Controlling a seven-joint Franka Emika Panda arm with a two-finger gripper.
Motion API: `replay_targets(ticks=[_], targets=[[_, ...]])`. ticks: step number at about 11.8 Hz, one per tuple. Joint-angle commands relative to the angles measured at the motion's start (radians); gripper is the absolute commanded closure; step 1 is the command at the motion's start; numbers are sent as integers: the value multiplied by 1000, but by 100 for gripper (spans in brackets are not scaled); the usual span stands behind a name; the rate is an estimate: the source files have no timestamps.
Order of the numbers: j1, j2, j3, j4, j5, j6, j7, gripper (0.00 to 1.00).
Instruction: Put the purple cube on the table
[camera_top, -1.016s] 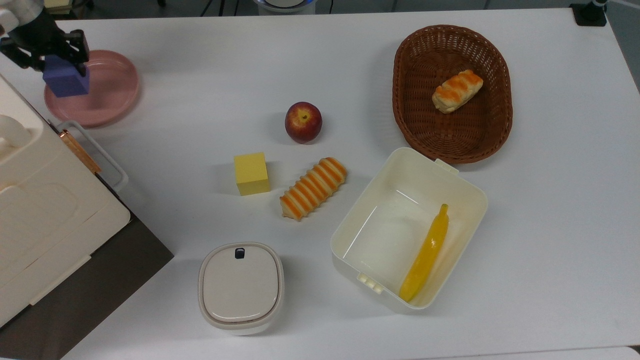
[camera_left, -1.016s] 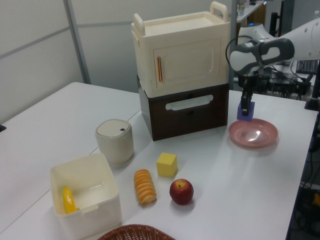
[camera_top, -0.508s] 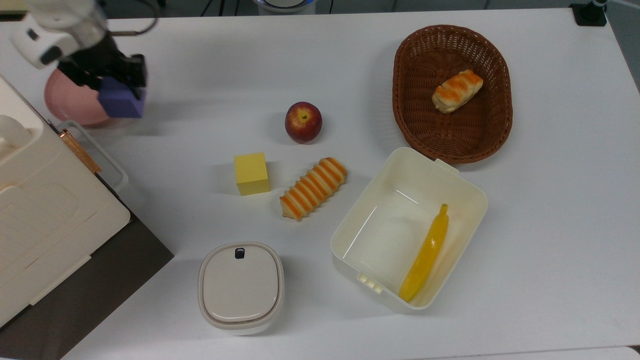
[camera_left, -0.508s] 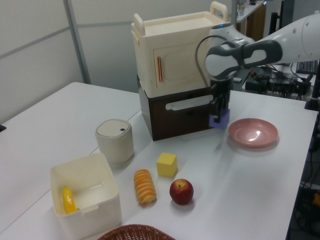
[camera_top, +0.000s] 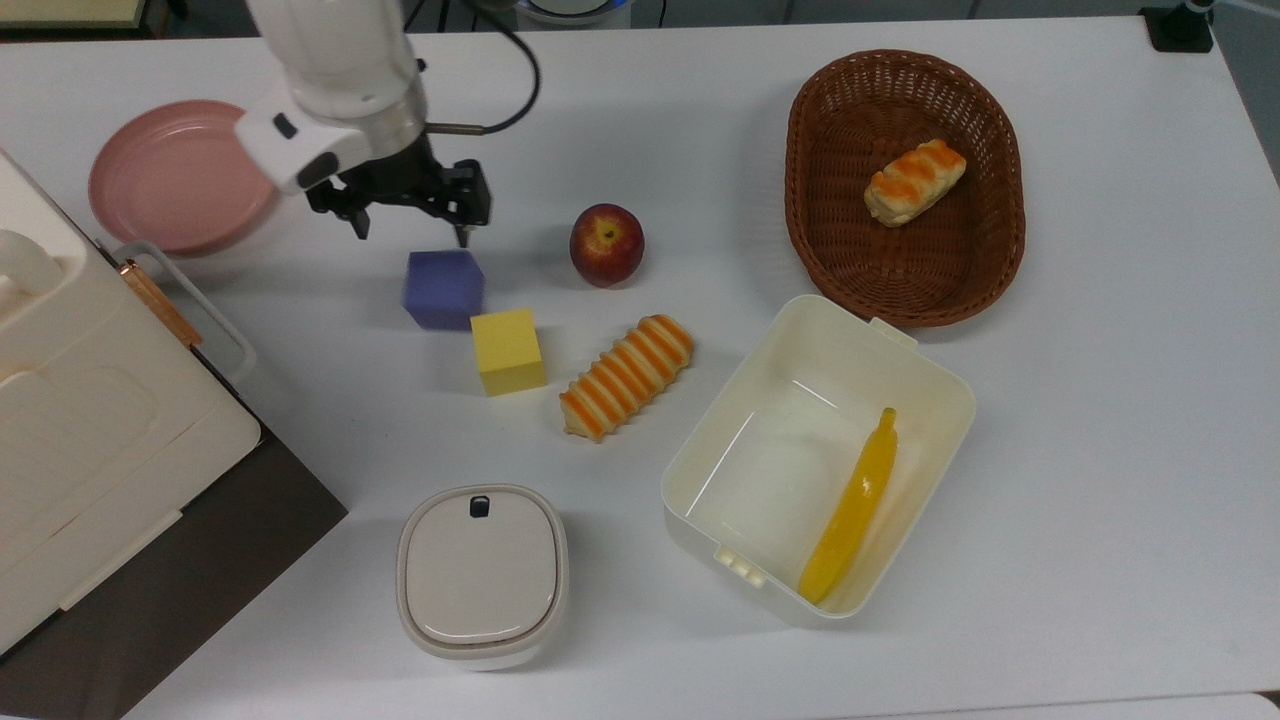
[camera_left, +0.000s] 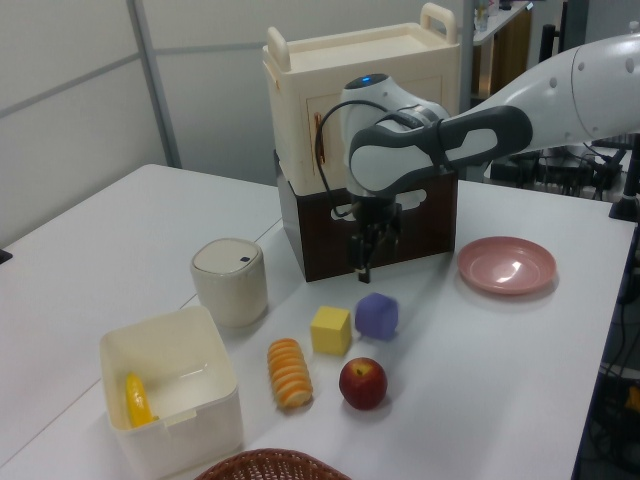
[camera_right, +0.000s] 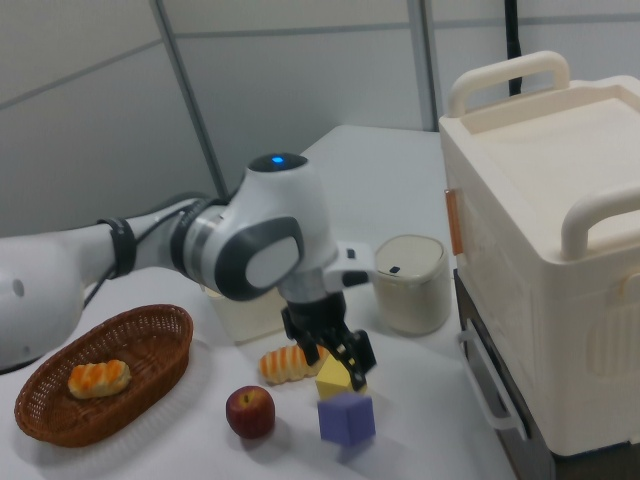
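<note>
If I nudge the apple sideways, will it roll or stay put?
The apple looks round and sits free on the table, so it will probably roll. Its skin looks glossy, maybe slippery. It might bump the nearby purple cube.

The purple cube (camera_left: 376, 315) looked smeared in the left view, so its edges were fuzzy there. The wicker basket (camera_left: 265, 465) was cut off by the bottom edge in the left view. In the right view the arm covered most of the white box (camera_right: 245, 318) and part of the yellow cube (camera_right: 333, 378). The cabinet (camera_top: 90, 420) ran off the top view's left edge.
</note>
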Motion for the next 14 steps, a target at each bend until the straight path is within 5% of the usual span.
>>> replay_targets(ticks=[1,8,14], targets=[[94,-28,-12,81,-12,-128,63,0],[230,-149,-37,121,-11,-248,127,0],[399,-215,-231,116,18,-326,135,0]])
